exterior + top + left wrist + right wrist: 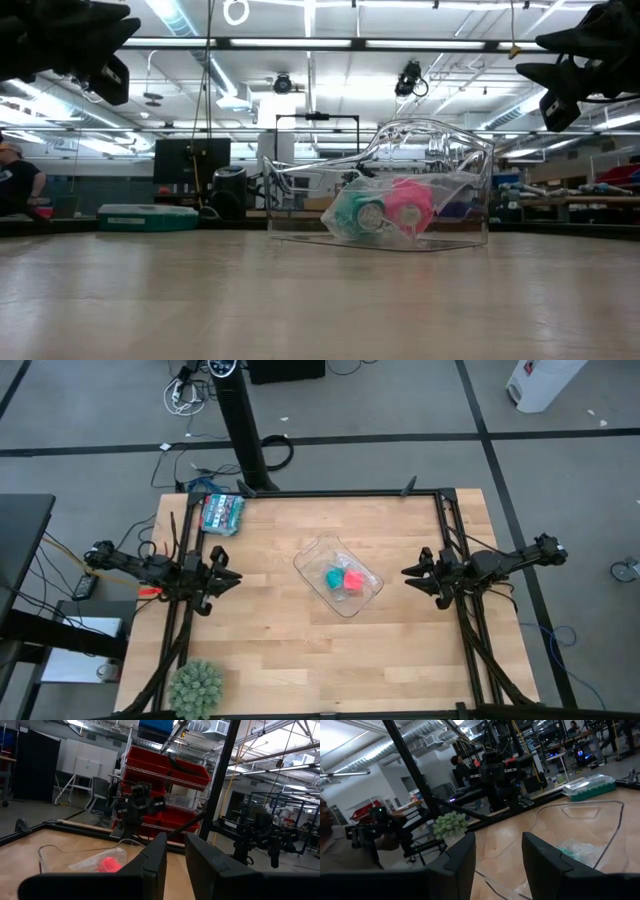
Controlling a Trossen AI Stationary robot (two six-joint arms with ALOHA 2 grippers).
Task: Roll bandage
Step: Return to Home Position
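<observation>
The bandage [352, 581] is a small pink-red roll. It lies beside a teal roll [333, 577] inside a clear plastic container [318, 550] at the table's middle. In the low view, the bandage [408, 205] and the teal roll [355, 212] appear wrapped in a crumpled clear bag on the container's floor. My left gripper [232, 577] hovers shut at the table's left side and points toward the container. My right gripper [408, 573] hovers open at the right side, facing it. Nothing sits between either pair of fingers [155, 855] [462, 855]. The left wrist view shows the bandage [107, 865] ahead.
A teal box [222, 512] lies at the far left corner. A spiky green potted plant sits at the near left corner. Black frame rails [452, 530] run along the table's sides. Bare wood lies on all sides of the container. A person [15, 180] shows in the room behind.
</observation>
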